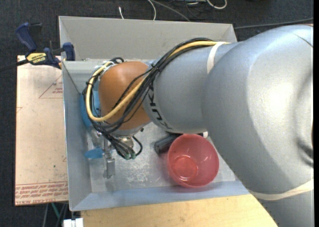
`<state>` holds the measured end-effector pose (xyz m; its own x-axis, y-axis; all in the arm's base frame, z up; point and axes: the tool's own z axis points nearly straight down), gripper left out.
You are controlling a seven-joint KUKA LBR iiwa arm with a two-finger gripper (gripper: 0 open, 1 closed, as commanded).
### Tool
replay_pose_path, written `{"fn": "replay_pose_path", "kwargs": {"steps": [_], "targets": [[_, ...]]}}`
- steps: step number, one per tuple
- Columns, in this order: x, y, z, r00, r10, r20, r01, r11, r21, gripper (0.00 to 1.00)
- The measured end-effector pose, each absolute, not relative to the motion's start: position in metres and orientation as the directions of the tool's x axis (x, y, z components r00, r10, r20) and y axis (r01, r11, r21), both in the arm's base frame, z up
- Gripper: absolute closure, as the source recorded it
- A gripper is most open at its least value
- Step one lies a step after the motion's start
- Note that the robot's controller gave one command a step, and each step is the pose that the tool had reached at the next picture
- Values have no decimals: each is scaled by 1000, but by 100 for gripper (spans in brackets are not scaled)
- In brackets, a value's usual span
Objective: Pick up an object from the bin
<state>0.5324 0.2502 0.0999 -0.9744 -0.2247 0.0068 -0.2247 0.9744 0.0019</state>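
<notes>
Claw sits low by the little blue piece, probably lining up a grab, can't tell if clenched.

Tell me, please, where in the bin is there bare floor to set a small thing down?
The floor is bare between the claw and the pink bowl. It is crowded on the left, where the claw stands close to a blue thing, and at the bowl's far left side, where a dark thing lies by the arm.
</notes>
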Motion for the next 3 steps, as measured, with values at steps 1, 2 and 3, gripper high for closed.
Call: {"fn": "replay_pose_path", "kwargs": {"steps": [1,2,3], "targets": [[550,252,71,-813,-582,-20,-582,813,-6,0],[542,256,71,-987,-163,0,-163,987,7,100],[542,256,72,-987,-161,1,-161,987,7,100]]}}
